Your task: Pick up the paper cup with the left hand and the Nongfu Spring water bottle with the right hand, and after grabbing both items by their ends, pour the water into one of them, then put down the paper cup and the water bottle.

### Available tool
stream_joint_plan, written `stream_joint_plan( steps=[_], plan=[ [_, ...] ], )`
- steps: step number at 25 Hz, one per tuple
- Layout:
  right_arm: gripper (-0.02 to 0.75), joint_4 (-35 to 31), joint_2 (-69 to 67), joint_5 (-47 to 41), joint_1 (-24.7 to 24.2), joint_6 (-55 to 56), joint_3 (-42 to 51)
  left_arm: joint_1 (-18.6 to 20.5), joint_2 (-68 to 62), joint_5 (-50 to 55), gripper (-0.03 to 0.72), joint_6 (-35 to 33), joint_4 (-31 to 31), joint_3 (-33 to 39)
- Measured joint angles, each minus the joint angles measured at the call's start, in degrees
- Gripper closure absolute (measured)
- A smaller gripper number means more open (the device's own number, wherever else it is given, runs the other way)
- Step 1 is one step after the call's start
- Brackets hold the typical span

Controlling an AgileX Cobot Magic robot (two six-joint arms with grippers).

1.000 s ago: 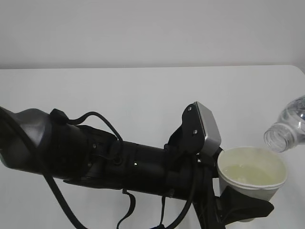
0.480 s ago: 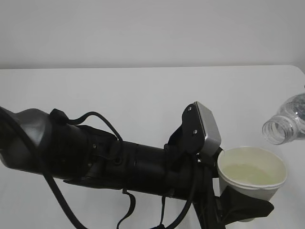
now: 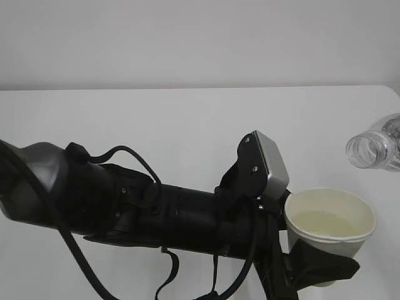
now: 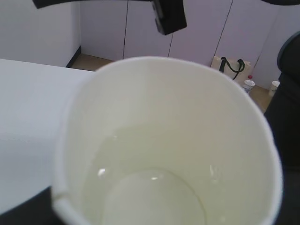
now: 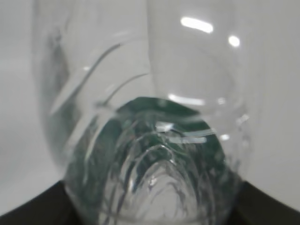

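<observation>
Your paper cup sits upright at the lower right of the exterior view, clamped in the left hand with black gripper parts wrapped around its lower wall and base, held clear of the white table. The water now lies in it as a shallow, calm pool covering the bottom, and the cup itself has barely shifted over the last second. What has changed is the Nongfu Spring water bottle: a second ago its open mouth hung low, just above the cup's far rim, and it has since risen and swung back toward the right edge, so the mouth now stands well above and apart from the rim with no stream between them. You can read that as the pour being finished and the bottle being righted. The right wrist view looks along the clear ribbed body, green label showing through, with the right hand's dark fingers at the bottom corners either side of it, so they are clamped on the bottle's end. What remains for you, by my judgement, is setting both down; lower the cup gently and level, since it holds liquid.
</observation>
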State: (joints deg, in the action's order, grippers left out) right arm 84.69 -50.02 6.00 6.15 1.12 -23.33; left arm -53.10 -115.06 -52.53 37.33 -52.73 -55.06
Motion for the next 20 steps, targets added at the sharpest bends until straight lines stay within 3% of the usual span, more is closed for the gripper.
stream_joint_plan(
  steps=[20],
  plan=[
    [0.32, -0.3, 0.0, 0.0, 0.0, 16.9, 0.0, 0.0, 0.0, -0.8, 0.225, 0.0, 0.3, 0.0]
  ],
)
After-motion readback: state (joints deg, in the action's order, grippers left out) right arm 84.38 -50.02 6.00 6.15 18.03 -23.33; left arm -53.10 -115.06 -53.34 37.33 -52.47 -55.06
